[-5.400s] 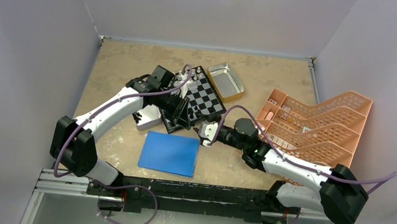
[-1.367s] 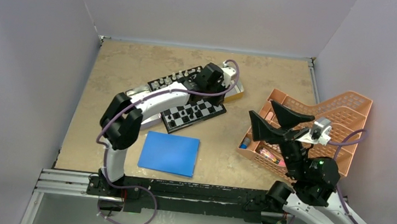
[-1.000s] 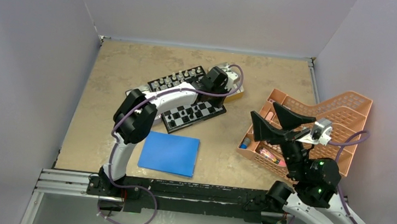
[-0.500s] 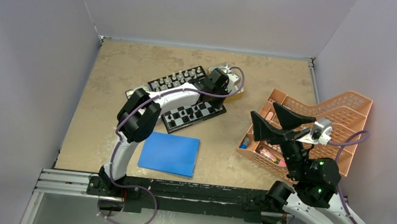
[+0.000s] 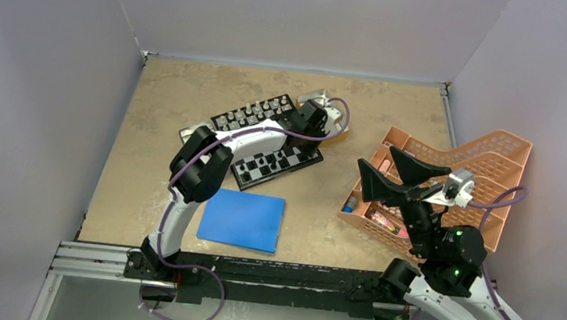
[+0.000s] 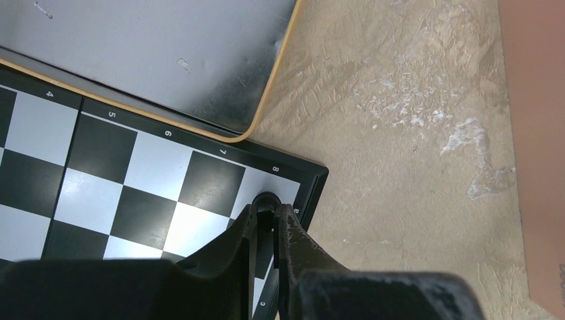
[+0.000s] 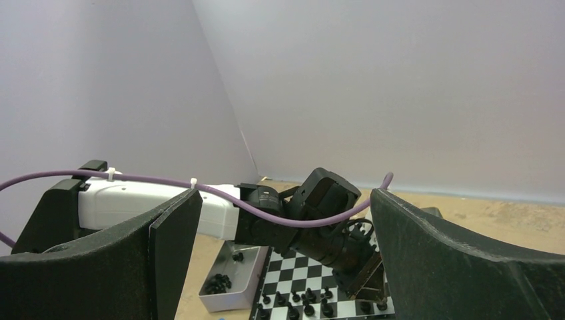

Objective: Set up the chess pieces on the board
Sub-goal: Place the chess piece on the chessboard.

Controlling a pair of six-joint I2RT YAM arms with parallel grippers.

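The beige stone-look worktop spreads under both my arms. The orange plastic lattice basket sits beside my right claw, which hangs high with its jaws wide, holding nothing. The small black-bordered chequered chessboard lies directly beneath my left claw. The gold-rimmed silver metal tray is just beyond that claw, against the board's edge. The left claw is nearly closed, pinching a tiny black chess piece at the board's corner square.

Reaches over the small square black-and-silver chequered board.
Has the left gripper at its near right corner; holds the right gripper raised, wide open, near the salmon plastic lattice basket.
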